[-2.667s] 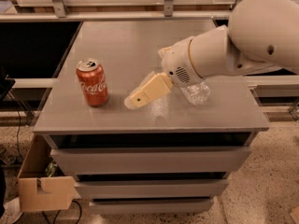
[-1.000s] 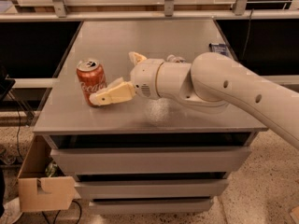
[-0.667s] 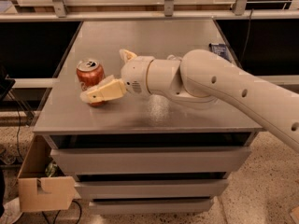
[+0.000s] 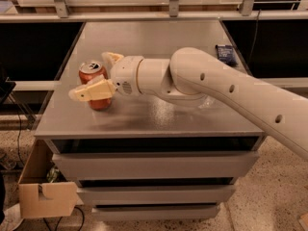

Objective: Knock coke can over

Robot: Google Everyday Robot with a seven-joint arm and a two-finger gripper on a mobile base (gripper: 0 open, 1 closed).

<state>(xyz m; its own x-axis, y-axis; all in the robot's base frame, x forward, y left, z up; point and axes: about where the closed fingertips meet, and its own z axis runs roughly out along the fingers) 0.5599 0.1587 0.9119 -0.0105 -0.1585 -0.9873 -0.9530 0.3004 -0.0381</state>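
Note:
The coke can [image 4: 93,71], red with a silver top, stands upright near the left edge of the grey cabinet top [image 4: 159,37]. My gripper [image 4: 89,76] is at the can, with its white arm reaching in from the right. One cream finger [image 4: 92,90] lies across the can's front and covers its middle. The other finger [image 4: 112,58] is just behind the can to the right. The fingers are spread apart with the can between them. I cannot tell if they touch it.
A small dark blue packet [image 4: 225,53] lies at the back right of the top. A bit of the clear bottle [image 4: 207,102] shows under my arm. A cardboard box [image 4: 41,191] sits on the floor at the lower left. Drawers [image 4: 154,165] are below the top.
My gripper has moved left across the top to the can. Its front finger now crosses the can's face. The can stands in the same place.

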